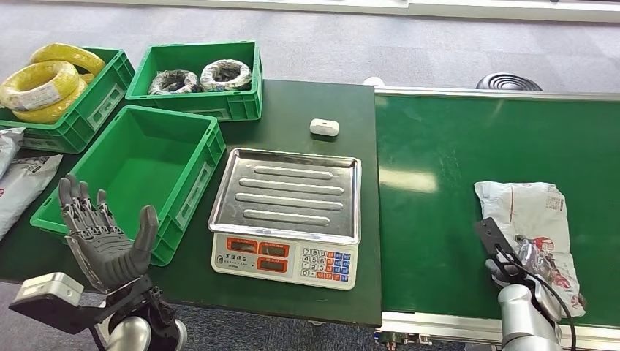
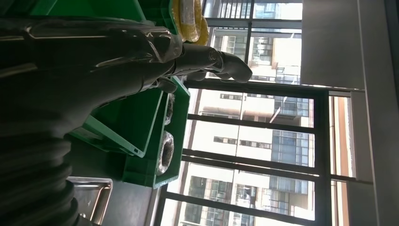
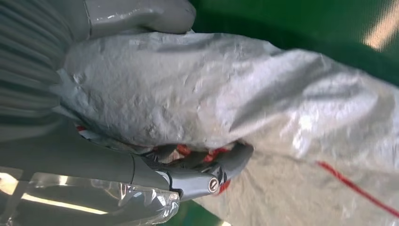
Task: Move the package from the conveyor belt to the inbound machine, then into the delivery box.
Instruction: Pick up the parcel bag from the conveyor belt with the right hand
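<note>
Here the grey package (image 1: 528, 219) lies on the green conveyor belt (image 1: 453, 190), to the right of the weighing scale (image 1: 286, 212), and the right hand (image 3: 155, 160) grips its near edge, thumb on the left, fingers on the right. Left of the scale sits an empty green crate (image 1: 139, 172); the left hand (image 1: 102, 238) hovers beside it, fingers spread, holding nothing.

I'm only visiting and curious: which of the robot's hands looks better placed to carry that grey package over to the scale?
The right hand. It is already on the package on the conveyor belt, fingers wrapped around its near end. The left hand is raised, open, by the empty green bin.
</note>
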You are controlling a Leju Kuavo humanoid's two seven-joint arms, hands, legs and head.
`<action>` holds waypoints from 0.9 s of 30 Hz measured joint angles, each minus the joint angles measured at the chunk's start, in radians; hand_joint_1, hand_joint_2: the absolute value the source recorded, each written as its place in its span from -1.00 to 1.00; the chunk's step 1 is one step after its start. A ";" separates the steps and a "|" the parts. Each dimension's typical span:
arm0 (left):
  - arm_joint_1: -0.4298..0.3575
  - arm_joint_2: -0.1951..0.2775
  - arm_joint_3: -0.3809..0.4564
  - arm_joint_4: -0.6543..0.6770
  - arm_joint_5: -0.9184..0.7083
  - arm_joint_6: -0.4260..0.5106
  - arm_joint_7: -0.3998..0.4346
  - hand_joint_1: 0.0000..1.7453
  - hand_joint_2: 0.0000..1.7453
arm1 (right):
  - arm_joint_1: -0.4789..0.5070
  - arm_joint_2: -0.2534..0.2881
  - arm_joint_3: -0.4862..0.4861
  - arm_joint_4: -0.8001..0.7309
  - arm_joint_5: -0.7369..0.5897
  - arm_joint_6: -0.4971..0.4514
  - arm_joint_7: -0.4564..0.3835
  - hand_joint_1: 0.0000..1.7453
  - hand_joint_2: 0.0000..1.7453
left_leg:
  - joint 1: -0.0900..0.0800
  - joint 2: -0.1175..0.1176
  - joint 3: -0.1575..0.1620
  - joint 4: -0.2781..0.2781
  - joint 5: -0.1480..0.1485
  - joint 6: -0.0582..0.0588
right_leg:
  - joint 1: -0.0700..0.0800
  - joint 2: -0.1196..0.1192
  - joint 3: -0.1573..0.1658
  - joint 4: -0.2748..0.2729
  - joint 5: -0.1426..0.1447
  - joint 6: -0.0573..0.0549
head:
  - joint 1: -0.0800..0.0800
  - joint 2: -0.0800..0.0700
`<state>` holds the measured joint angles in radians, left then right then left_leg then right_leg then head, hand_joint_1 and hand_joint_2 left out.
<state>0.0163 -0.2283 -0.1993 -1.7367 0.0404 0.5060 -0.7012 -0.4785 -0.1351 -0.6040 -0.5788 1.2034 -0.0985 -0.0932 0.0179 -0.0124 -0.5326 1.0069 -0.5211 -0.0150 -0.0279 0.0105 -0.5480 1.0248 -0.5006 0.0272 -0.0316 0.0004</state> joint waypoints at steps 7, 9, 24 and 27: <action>0.006 0.001 0.012 -0.016 0.000 0.009 0.000 -1.00 1.00 | 0.002 0.005 0.042 -0.033 -0.018 -0.065 0.035 1.00 1.00 | 0.000 0.000 0.000 0.000 0.000 0.000 | 0.000 0.000 0.000 0.000 0.000 0.000 | 0.000 0.000; 0.007 0.001 0.014 -0.022 0.001 0.009 0.000 -1.00 1.00 | 0.002 0.008 0.049 -0.046 -0.018 -0.097 0.051 1.00 1.00 | 0.000 0.000 0.000 0.000 0.000 0.000 | 0.000 0.000 0.000 0.000 0.000 0.000 | 0.000 0.000; 0.019 -0.001 0.010 -0.040 0.000 0.033 0.000 -1.00 1.00 | 0.136 0.207 0.143 -0.735 -0.148 -0.578 -0.208 1.00 1.00 | 0.001 0.002 -0.002 -0.001 0.000 0.000 | 0.001 0.002 -0.002 0.000 0.000 0.000 | 0.000 0.000; 0.016 -0.001 0.009 -0.037 0.000 0.033 0.000 -1.00 1.00 | 0.144 0.238 0.267 -0.815 -0.155 -0.485 -0.262 1.00 1.00 | 0.001 0.003 -0.001 -0.001 0.001 -0.001 | 0.001 0.003 -0.001 0.001 0.001 -0.001 | 0.000 0.000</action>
<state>0.0321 -0.2293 -0.1904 -1.7734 0.0404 0.5392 -0.7012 -0.3346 0.1029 -0.3374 -1.3939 1.0482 -0.5837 -0.3553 0.0190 -0.0091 -0.5340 1.0060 -0.5203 -0.0160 -0.0268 0.0137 -0.5495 1.0256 -0.4997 0.0258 -0.0314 0.0004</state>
